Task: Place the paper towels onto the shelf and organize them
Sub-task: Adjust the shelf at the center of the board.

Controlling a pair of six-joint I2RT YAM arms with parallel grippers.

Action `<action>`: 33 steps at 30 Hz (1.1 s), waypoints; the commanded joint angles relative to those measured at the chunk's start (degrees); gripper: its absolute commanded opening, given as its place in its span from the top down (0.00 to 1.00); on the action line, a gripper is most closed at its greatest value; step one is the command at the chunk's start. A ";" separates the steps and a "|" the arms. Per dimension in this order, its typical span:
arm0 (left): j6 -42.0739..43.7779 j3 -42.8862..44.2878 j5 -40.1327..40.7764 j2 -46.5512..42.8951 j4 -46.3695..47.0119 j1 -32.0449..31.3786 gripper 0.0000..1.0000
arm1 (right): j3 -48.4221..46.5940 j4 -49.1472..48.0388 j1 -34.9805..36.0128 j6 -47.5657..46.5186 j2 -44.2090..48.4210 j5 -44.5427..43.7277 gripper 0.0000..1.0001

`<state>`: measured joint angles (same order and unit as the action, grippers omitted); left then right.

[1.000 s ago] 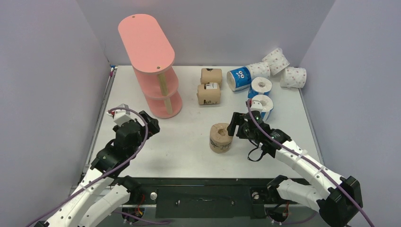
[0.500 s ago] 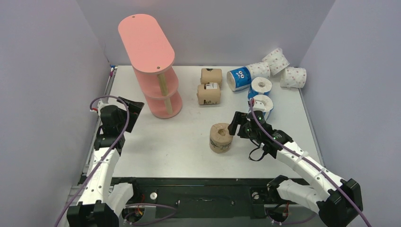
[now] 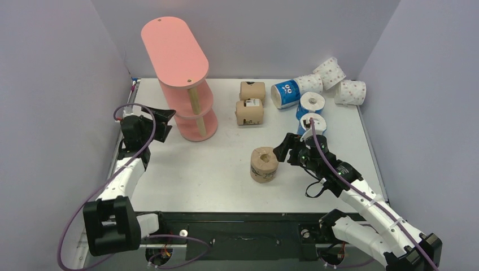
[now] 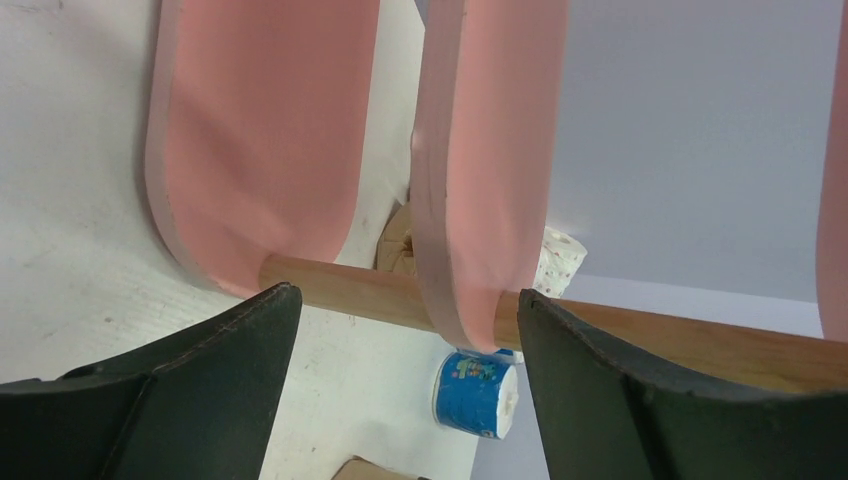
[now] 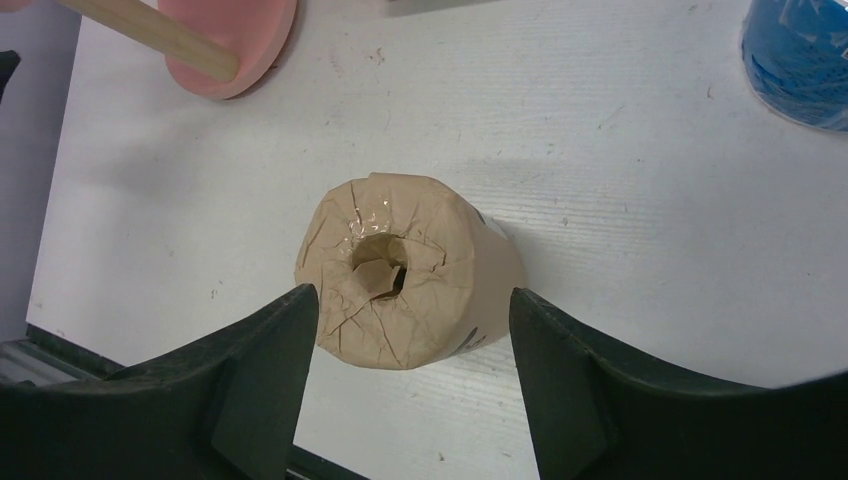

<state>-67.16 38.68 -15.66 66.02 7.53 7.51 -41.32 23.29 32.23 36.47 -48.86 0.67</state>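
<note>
**Both pincers spread and empty; right one lined up on a standing brown roll**

**Top view**
- The shelf [image 3: 172,48] stands upright just ahead and right of the left gripper [image 3: 165,123]. Its oblong boards run long axis away from the arms.
- Left gripper: jaws spread, nothing held, aimed at the lower tiers.
- Right gripper [image 3: 287,148]: jaws spread, nothing held.
- The standing brown roll [image 3: 264,164] is just to its left on the table [image 3: 214,169], axis vertical, core hole up.
- The lying brown rolls [image 3: 249,112] are ahead-left of it, axes roughly flat.
- The standing blue rolls [image 3: 311,103] are straight ahead, the nearer one close behind the right gripper. The lying blue roll [image 3: 285,93] is beyond them.
- The dotted rolls [image 3: 350,91] are bunched far ahead-right.
- Writing: black print on a pale label on one lying brown roll, white marks on the lying blue roll. None is readable.

**Left wrist view**
- The boards show as pink bands running up the frame. The wooden post [image 4: 340,295] crosses just past the fingertips [image 4: 270,310].
- The middle board's rounded end sits in the gap between the jaws. Can't tell if anything touches.
- Beyond the shelf are a standing blue roll [image 4: 475,395], print illegible, and a dotted roll [image 4: 562,262].

**Right wrist view**
- The standing brown roll [image 5: 400,270] is seen end-on, with crumpled wrap tucked into the core.
- It sits framed between the spread fingers [image 5: 260,360]. Contact can't be told.
- The shelf foot [image 5: 225,45] is far ahead-left.
</note>
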 commanded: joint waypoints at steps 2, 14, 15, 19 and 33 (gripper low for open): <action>-3.30 3.99 -5.57 8.30 13.08 0.48 0.24 | 0.04 -0.22 -0.24 -0.19 2.03 2.23 0.35; -6.44 4.44 -10.19 18.50 28.05 1.06 0.45 | 1.77 -1.01 -0.32 -0.99 5.48 2.95 0.36; -6.86 4.41 -10.60 19.12 28.50 0.95 0.47 | 2.08 -1.12 -0.32 -0.93 5.37 2.99 0.36; -7.42 4.95 -11.61 20.35 30.10 -0.62 0.50 | 2.73 -1.93 -0.32 -0.56 5.34 3.16 0.37; -5.47 4.29 -15.45 15.54 24.86 -2.42 1.00 | 3.29 -1.24 -0.32 -0.59 6.85 2.61 0.38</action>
<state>-76.95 41.36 -26.46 86.17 32.86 5.13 -37.89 23.22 32.23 36.42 -43.29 3.51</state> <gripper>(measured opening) 0.257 0.623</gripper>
